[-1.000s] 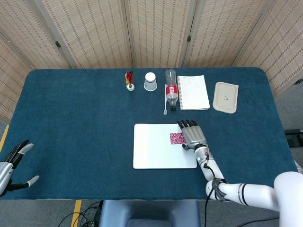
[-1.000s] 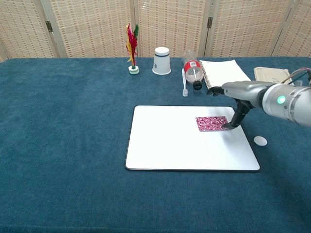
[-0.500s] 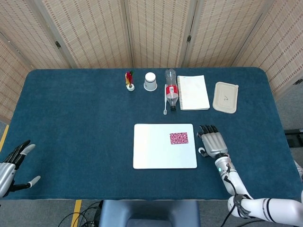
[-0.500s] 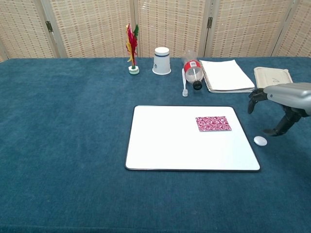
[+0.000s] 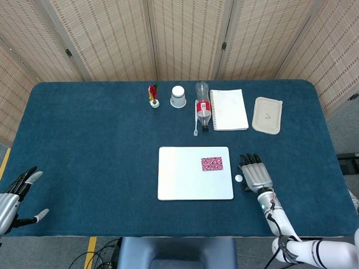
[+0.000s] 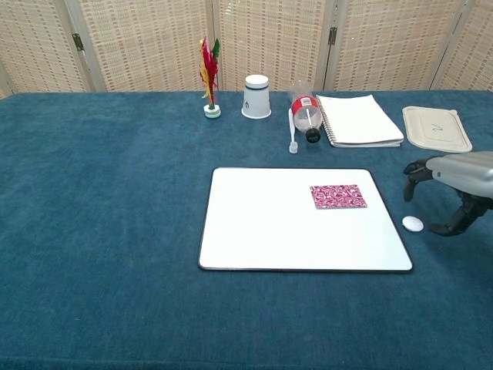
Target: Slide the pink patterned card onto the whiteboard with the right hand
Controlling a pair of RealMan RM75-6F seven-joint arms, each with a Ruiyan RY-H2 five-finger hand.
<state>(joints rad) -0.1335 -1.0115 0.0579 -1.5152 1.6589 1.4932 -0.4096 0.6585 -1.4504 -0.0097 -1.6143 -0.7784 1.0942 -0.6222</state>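
Pink and patterned, the card (image 5: 212, 163) lies flat on the whiteboard (image 5: 185, 185) to the left of the right hand (image 5: 256, 175), with a small white disc (image 5: 238, 179) on the blue cloth just beside the hand's thumb side and a notebook (image 5: 228, 110), bottle (image 5: 202, 105) and lidded tray (image 5: 267, 115) well beyond its fingertips. The right hand hangs palm-down off the board's right edge, forearm running back toward the table's near edge, fingers apart and holding nothing. The left hand (image 5: 14, 196) sits far off at the table's opposite corner, fingers spread and empty.
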